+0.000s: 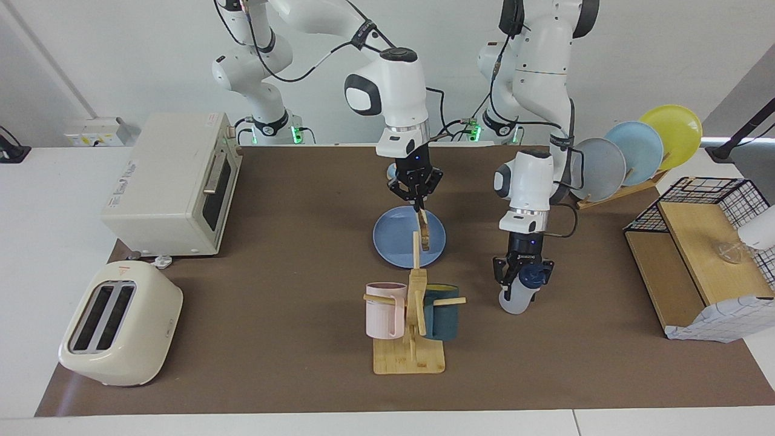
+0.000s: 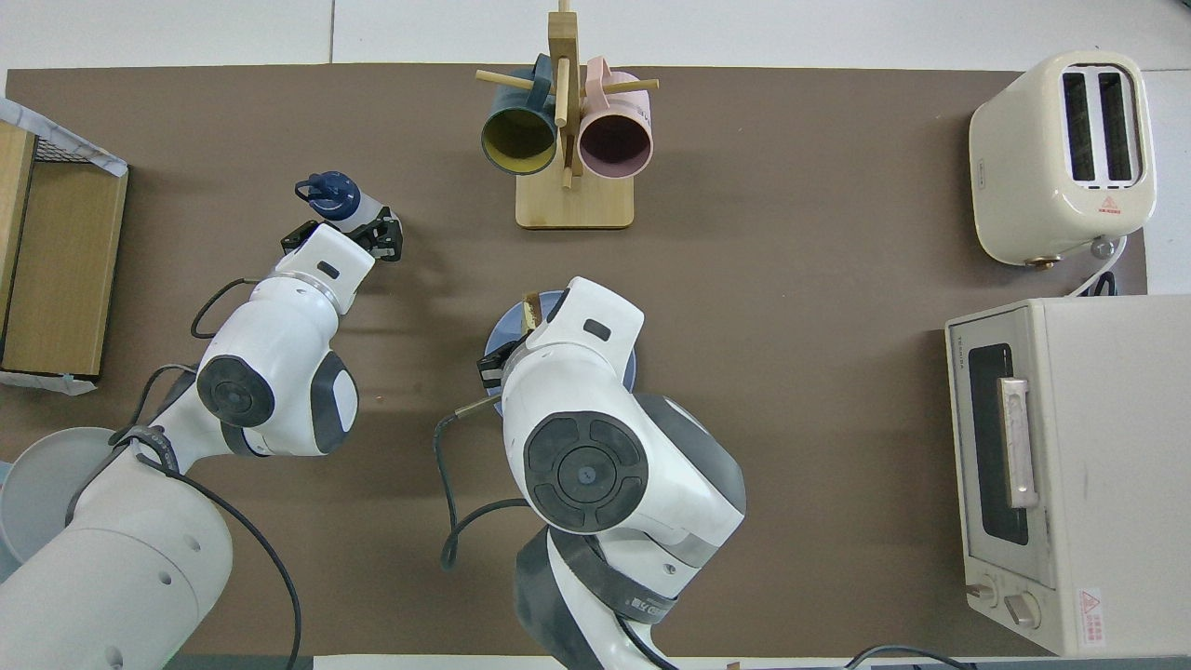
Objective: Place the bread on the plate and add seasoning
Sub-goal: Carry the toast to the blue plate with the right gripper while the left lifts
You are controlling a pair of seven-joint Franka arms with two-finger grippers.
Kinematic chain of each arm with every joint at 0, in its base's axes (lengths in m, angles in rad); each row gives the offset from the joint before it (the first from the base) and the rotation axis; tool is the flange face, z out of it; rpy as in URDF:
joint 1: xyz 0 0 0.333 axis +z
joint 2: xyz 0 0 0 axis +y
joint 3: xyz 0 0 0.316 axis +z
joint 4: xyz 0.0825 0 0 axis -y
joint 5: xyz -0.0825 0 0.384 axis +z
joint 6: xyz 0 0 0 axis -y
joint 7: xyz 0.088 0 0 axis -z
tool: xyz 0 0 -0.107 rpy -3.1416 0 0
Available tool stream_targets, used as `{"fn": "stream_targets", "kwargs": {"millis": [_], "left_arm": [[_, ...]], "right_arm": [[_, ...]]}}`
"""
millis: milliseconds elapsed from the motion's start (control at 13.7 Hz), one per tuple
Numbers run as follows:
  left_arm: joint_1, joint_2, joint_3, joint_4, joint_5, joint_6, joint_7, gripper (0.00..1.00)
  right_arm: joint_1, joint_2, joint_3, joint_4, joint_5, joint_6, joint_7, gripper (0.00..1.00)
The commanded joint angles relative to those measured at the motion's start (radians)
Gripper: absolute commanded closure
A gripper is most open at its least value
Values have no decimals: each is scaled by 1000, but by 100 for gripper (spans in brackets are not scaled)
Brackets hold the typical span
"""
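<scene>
The bread hangs on edge from my right gripper, which is shut on its top edge. Its lower edge is still some way over the round blue plate, above the half toward the left arm's end. In the overhead view the right arm covers most of the plate, and only a corner of the bread shows. The seasoning, a white bottle with a navy cap, stands slightly tilted on the mat beside the mug rack. My left gripper is closing on it just below the cap.
A wooden mug rack with a pink and a dark mug stands just farther from the robots than the plate. A toaster and a toaster oven are at the right arm's end. A plate rack and a wire shelf are at the left arm's end.
</scene>
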Motion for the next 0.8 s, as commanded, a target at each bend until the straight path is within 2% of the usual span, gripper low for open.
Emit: {"fn": "stream_targets", "kwargs": {"millis": [0,292,512,731], "left_arm": [[-8,19,13,18,-12,16,0,100],[-2,19,13,29,-6,8,8,100],[17,18,11,46,-1,0,8,100],[26,9,11,81,4,-81,10,100]], "right_arm": [[4,-18,-2,-40,8,36,36,100],[5,-49,-4,-149,8,128,99,100],[5,-58,-4,-166,6,118,102,100],[4,-61,-4,-166,-6,86,102,100]]}}
